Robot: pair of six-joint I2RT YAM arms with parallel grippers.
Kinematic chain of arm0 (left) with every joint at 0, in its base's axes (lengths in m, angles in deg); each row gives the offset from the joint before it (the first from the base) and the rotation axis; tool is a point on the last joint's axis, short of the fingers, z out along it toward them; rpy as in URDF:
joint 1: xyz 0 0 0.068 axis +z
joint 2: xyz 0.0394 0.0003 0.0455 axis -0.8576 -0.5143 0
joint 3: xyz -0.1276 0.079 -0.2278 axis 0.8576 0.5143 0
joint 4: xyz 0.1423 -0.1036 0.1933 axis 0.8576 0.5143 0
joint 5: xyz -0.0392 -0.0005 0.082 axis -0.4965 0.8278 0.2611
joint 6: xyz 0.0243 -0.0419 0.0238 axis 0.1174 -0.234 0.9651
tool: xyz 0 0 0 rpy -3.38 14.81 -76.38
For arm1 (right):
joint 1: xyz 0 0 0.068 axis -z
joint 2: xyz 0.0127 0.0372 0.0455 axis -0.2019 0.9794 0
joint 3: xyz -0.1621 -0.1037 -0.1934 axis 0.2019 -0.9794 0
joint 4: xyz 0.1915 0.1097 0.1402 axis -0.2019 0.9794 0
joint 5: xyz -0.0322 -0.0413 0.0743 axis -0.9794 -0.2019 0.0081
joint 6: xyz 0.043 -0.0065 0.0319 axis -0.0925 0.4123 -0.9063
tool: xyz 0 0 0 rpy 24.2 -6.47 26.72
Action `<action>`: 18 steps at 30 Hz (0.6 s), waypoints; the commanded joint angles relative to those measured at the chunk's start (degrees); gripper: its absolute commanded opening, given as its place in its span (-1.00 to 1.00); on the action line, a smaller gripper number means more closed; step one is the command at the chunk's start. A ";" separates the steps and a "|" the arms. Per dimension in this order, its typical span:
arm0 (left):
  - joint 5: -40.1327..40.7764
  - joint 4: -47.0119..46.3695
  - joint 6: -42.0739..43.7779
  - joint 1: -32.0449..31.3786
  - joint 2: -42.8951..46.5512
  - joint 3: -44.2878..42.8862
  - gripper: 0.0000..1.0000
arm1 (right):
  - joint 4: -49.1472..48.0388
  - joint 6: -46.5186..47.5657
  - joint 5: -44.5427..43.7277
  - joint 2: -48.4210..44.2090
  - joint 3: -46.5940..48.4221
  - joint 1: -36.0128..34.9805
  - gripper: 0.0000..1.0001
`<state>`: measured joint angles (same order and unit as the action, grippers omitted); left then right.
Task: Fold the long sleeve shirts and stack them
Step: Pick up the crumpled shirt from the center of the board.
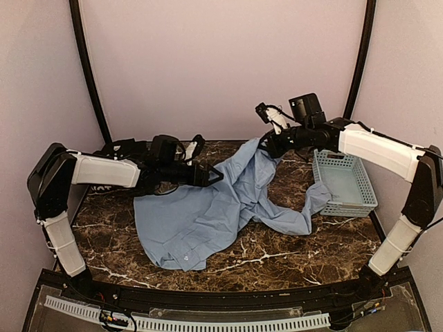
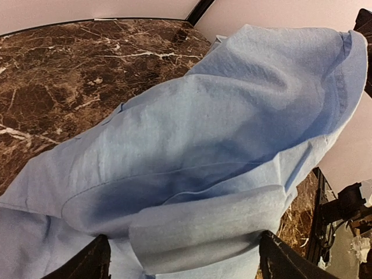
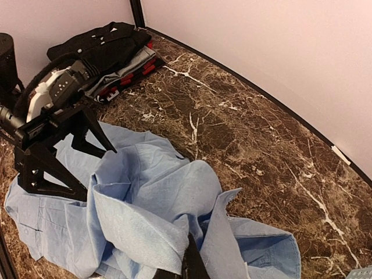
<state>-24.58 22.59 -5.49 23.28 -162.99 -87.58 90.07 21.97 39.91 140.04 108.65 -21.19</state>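
A large light blue shirt lies crumpled across the marble table, one part pulled up toward the back right. My right gripper is shut on that raised part; in its wrist view the cloth bunches around the dark fingers. My left gripper stands open at the shirt's upper left. A thick fold of the shirt lies loose between its wide-apart fingers. From the right wrist view the left gripper shows spread over the blue cloth. A black shirt lies folded in the far left corner.
A pale blue lattice basket stands at the right edge, with a sleeve end touching its front left corner. The black shirt rests on folded grey and red clothes. Bare marble shows between the shirt and the back wall.
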 commanded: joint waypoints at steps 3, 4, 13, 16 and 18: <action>-11.37 -6.33 -2.91 -0.13 -2.73 -2.57 0.18 | -2.10 0.06 0.28 -1.78 -0.18 1.07 -1.00; -12.52 -7.11 -3.54 -0.17 -2.67 -1.77 -0.01 | -2.16 -0.46 -0.03 -1.91 -0.17 1.56 -1.00; -14.98 -12.45 -4.71 -0.47 4.36 5.96 -1.00 | -2.22 -6.50 -9.04 -1.91 0.28 7.79 -1.00; -14.23 -11.20 -4.47 -1.46 9.81 7.68 -1.00 | -1.53 -9.18 -11.34 -0.58 1.18 9.96 -1.00; -13.59 -9.58 -3.98 -2.95 13.07 8.58 -1.00 | -0.50 -10.71 -13.84 0.80 2.04 11.18 -1.00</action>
<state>-37.61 13.25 -9.95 22.65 -159.08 -80.56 90.22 15.76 32.11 139.69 108.52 -12.14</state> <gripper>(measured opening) 0.005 0.006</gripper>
